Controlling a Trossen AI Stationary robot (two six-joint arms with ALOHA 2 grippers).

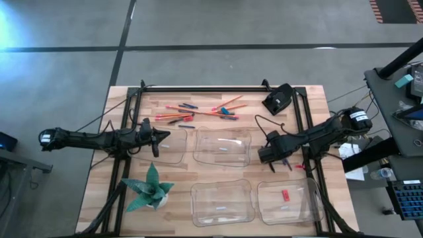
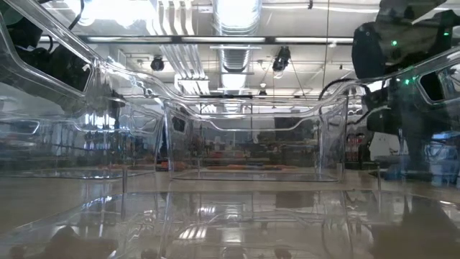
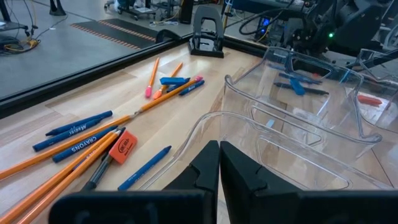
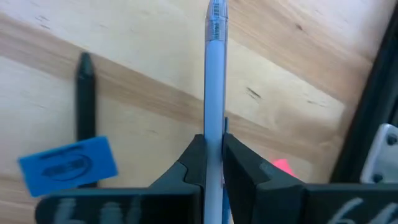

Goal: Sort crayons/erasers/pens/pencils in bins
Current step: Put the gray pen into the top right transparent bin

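My right gripper (image 1: 268, 157) is at the right of the table, beside the far-middle bin (image 1: 223, 145). It is shut on a pale blue pen (image 4: 214, 74). A blue eraser (image 4: 68, 163) and a dark stick (image 4: 84, 118) lie on the wood next to it. My left gripper (image 1: 155, 140) is shut and empty over the far-left bin (image 1: 173, 147). Orange pencils (image 1: 205, 111), blue crayons (image 3: 74, 134) and a red eraser (image 3: 122, 146) lie in a loose pile on the far part of the table. Another red eraser (image 1: 285, 195) lies in the near-right bin (image 1: 304, 201). My right gripper pinches the pen's barrel (image 4: 214, 140) between its two fingers. The pen lies crosswise to the fingers, about level with the table. The wood shows close behind it. Whether the pen rests on the table or is lifted clear, I cannot tell.
A green folded-paper plant (image 1: 151, 188) stands at the near left. A black desk tool (image 1: 277, 99) sits at the far right. A near-middle bin (image 1: 223, 201) stands in front. Black frame rails (image 1: 301, 119) run along the table's sides. Clear bin walls (image 2: 251, 144) fill the low view.
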